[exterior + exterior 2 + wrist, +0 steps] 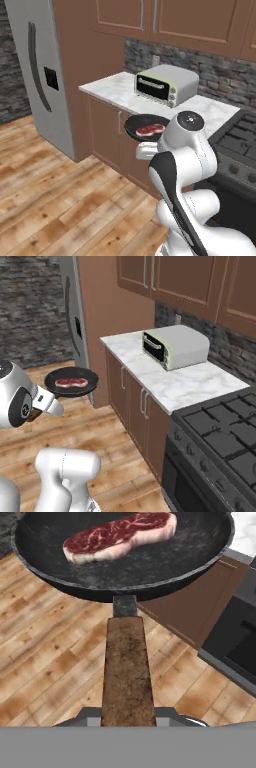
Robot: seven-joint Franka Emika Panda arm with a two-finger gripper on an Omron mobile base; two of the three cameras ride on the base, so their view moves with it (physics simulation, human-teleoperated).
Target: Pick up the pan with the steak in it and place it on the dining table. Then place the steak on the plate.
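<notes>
Arm folded, gripper [128,719] clamped on the pan [71,381] handle, pan level above wood floor [55,200]. Steak [120,536] lies inside.

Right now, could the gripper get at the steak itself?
Probably not: the gripper is shut on the pan handle, carrying it over the floor, with the steak lying in the pan.
</notes>
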